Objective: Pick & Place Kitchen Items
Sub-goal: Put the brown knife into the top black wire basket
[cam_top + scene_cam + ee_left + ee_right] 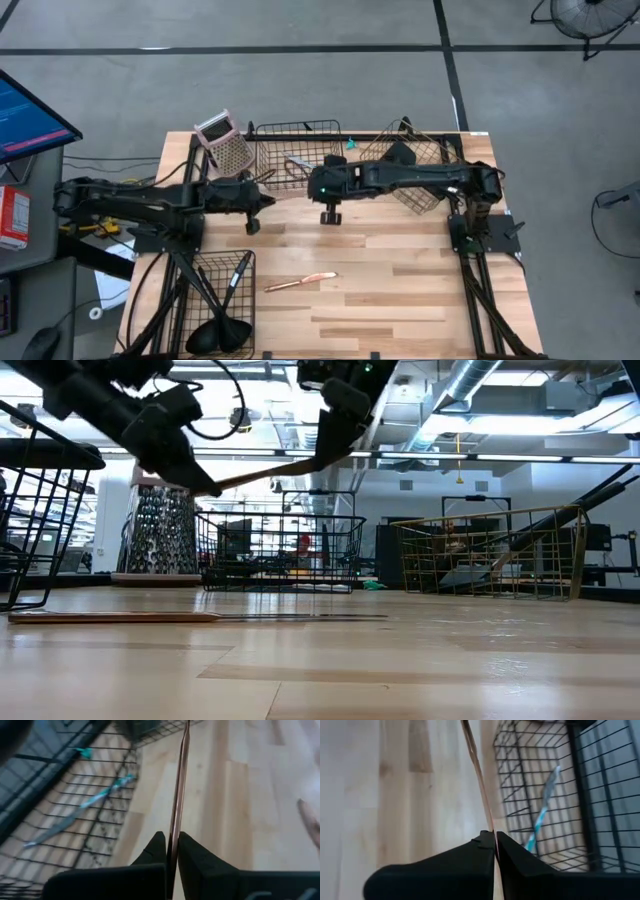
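A slim copper-coloured utensil [265, 472] is held in the air between my two grippers, above the table's middle. My left gripper [262, 198] is shut on one end and my right gripper [316, 186] on the other. A second copper piece [300, 282] lies flat on the table toward the near edge. A silver-teal piece [85, 815] lies in the black wire basket [295, 150] at the far side. Several black utensils stand in a black basket [222, 300] at the near left. My left gripper pinches the utensil's thin end [174, 837] between its two fingers, coming from the table's left and slanting down, fingers along the utensil. The utensil is lifted clear and runs straight ahead from the fingers. My right gripper pinches the opposite end [493, 832] between its two fingers, coming from the table's right and slanting down, fingers along the utensil. That end sits a little higher than the other.
A copper wire basket [415, 165] lies at the far right under my right arm. A metal grater [225, 140] stands at the far left beside the black basket. Bare wood lies between the grippers and the near edge.
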Robot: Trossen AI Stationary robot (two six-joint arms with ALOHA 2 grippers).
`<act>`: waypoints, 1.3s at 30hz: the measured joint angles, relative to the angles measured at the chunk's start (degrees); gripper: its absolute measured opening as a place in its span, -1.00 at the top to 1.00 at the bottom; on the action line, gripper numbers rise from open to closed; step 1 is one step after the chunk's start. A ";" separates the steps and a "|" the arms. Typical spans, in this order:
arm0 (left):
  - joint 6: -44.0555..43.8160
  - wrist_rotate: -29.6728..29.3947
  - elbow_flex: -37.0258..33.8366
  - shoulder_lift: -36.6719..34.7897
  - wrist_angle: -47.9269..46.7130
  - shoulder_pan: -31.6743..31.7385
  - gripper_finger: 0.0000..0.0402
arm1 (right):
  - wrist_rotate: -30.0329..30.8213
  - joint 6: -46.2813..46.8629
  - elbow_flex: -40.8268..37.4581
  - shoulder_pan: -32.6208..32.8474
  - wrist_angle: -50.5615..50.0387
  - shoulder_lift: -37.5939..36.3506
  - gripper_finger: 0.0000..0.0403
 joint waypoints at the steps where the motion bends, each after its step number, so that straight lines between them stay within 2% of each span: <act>1: 0.13 -1.01 0.93 0.00 -1.20 0.00 1.00 | -0.02 -0.69 0.48 -0.55 -0.23 -0.01 1.00; 5: 1.85 -4.91 4.51 0.00 -5.71 1.02 1.00 | -0.15 -3.69 1.94 -3.00 0.49 -0.01 1.00; 9: 5.93 -7.16 6.70 0.00 -7.24 4.75 0.99 | -0.34 -6.47 2.32 -5.86 3.19 0.01 1.00; 13: 10.38 -5.54 7.84 0.50 -6.70 11.02 0.98 | -2.30 -8.49 2.32 -9.00 6.15 0.15 1.00; 19: 12.49 1.31 8.38 3.37 -2.85 19.88 0.97 | -4.43 -10.01 2.31 -13.42 9.23 0.36 0.99; 23: 12.34 4.36 8.43 5.91 -2.26 22.57 0.97 | -5.87 -10.07 2.29 -15.16 9.69 1.87 0.99; 26: 11.73 3.78 8.38 7.72 -2.57 22.73 0.94 | -7.43 -10.16 2.28 -15.65 10.09 3.83 1.00; 32: 9.66 1.70 8.40 9.36 -0.19 23.06 0.68 | -8.11 -8.72 2.28 -16.33 11.46 6.24 0.99; 36: 9.84 6.43 8.72 9.18 1.97 22.93 0.43 | -8.26 -8.15 2.28 -17.62 11.51 6.34 0.99; 39: 10.11 6.91 8.60 8.90 4.10 23.10 0.26 | -8.62 -7.59 2.28 -18.73 11.20 6.33 0.99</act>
